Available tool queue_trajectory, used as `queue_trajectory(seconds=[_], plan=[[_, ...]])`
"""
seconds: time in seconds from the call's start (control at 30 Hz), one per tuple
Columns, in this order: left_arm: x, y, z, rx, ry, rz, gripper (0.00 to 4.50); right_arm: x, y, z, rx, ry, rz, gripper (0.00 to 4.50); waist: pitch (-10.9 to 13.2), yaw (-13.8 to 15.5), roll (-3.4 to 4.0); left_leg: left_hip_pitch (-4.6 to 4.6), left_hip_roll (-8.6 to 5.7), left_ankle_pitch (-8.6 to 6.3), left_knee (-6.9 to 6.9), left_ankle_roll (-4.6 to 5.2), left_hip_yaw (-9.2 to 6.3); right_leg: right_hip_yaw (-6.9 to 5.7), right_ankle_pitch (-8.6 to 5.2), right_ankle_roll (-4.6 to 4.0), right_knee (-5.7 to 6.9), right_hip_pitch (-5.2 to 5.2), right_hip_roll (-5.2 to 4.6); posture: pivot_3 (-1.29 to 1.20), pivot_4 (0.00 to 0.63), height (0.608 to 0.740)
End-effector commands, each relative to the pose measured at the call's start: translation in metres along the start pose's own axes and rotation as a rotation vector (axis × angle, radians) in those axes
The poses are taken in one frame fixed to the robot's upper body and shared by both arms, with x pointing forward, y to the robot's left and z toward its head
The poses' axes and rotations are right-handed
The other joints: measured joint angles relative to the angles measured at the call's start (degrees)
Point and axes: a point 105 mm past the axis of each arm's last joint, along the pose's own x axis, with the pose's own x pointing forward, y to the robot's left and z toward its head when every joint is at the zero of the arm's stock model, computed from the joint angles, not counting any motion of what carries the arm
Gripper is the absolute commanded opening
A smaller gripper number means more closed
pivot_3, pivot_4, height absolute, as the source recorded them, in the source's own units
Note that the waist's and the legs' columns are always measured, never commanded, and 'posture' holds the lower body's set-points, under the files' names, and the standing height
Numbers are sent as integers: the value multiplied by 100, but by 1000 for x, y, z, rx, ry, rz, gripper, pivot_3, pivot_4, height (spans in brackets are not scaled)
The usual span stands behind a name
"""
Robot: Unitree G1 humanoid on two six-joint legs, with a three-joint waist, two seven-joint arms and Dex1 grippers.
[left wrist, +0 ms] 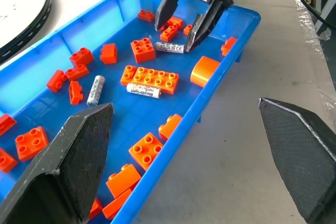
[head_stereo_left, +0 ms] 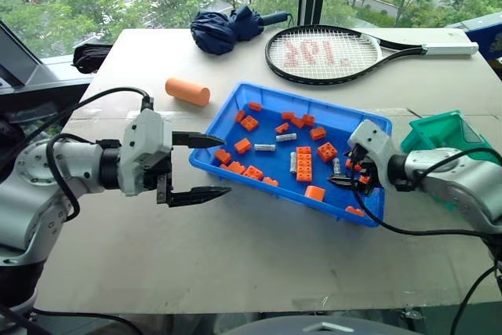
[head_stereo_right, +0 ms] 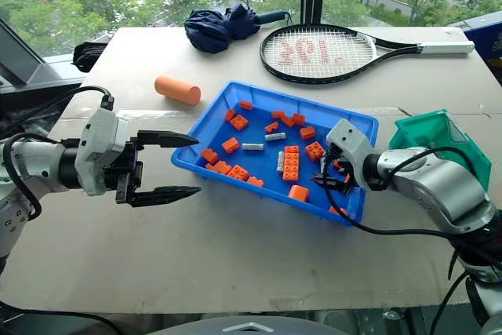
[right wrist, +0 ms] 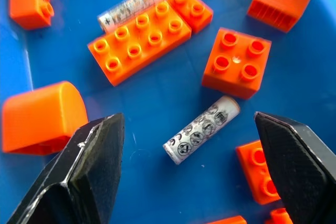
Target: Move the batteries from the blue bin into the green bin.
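The step in hand is the pick: the right gripper [right wrist: 184, 182], jaws spread wide and empty, hangs over a battery [right wrist: 201, 129] lying loose at the centre of the right wrist view, between the two fingers, among orange bricks [right wrist: 237, 62] in the blue bin [head_stereo_left: 235, 103]. Next it needs to sink and close on that cylinder alone, clear of the square brick just above it. The green bin [head_stereo_left: 439, 132] waits at the right edge; whether it holds anything is probably hidden. The left gripper [head_stereo_left: 201, 166] hovers open left of the tray.
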Motion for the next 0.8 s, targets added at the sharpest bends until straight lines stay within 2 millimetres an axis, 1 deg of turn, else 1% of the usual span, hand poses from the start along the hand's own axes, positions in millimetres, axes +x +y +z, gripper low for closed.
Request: queue_trajectory(seconds=[0.03,0.13,0.23,0.3,0.33,0.4,0.43,0.47,0.57,0.67,0.73,0.77,0.8], plan=[[2,-3,12,54,-8,1,4500,3,-4,4,-4,31,-32,3951,1,-6,-1,-2,0,0,12,0,-1,-2,0,0,6,0,1,0,150,740],[2,-4,12,55,-8,4,4500,7,-5,0,17,63,-48,3951,1,-3,-1,-3,0,-1,32,1,-3,-3,0,0,28,2,1,0,150,740],[3,-4,12,57,-7,4,4500,11,-5,1,41,58,-49,3224,1,7,-2,-1,0,-2,55,4,-8,-8,0,0,56,4,1,0,150,740],[2,-4,11,58,-7,5,4500,11,-5,2,41,56,-57,2239,1,7,-1,1,-2,-7,57,12,-9,-8,0,0,65,4,1,0,150,740],[2,-3,11,59,-7,5,4500,11,-6,2,39,55,-62,1883,1,6,-1,1,-2,-6,58,10,-10,-9,0,0,68,4,1,0,150,740],[2,-3,11,61,-8,4,4500,10,-8,5,37,46,-80,737,1,5,-1,1,-2,-3,58,6,-10,-10,0,0,68,4,2,0,150,740],[2,-3,11,63,-9,3,4500,8,-9,6,36,42,-89,283,1,6,-1,1,-3,-1,58,2,-11,-11,0,0,68,4,2,0,150,740],[2,-2,12,69,-15,0,4500,4,-12,9,31,34,-104,25,1,7,-1,1,-2,-1,58,2,-11,-12,0,0,68,4,2,0,150,740],[5,-2,22,74,-69,-7,4500,-15,-18,26,48,-24,-152,25,3,20,-1,0,-4,-1,58,1,-11,-15,0,0,68,4,2,0,150,740],[11,0,37,55,-160,-15,4500,-48,-28,47,81,-107,-211,25,11,17,-1,-3,-6,-1,60,2,-14,-18,0,0,70,3,1,0,150,740],[22,3,46,37,-201,8,4500,-85,-47,60,135,-176,-301,25,14,10,1,-2,-6,-2,61,3,-15,-21,0,1,72,3,1,0,150,740],[28,5,49,37,-215,25,4500,-103,-58,62,153,-191,-358,25,15,21,0,-2,-6,-4,62,7,-15,-23,0,1,74,3,2,0,150,740],[34,6,53,29,-242,34,4500,-120,-69,59,166,-188,-427,25,18,50,2,-2,-8,-6,63,11,-19,-26,0,2,75,4,2,0,150,740]])
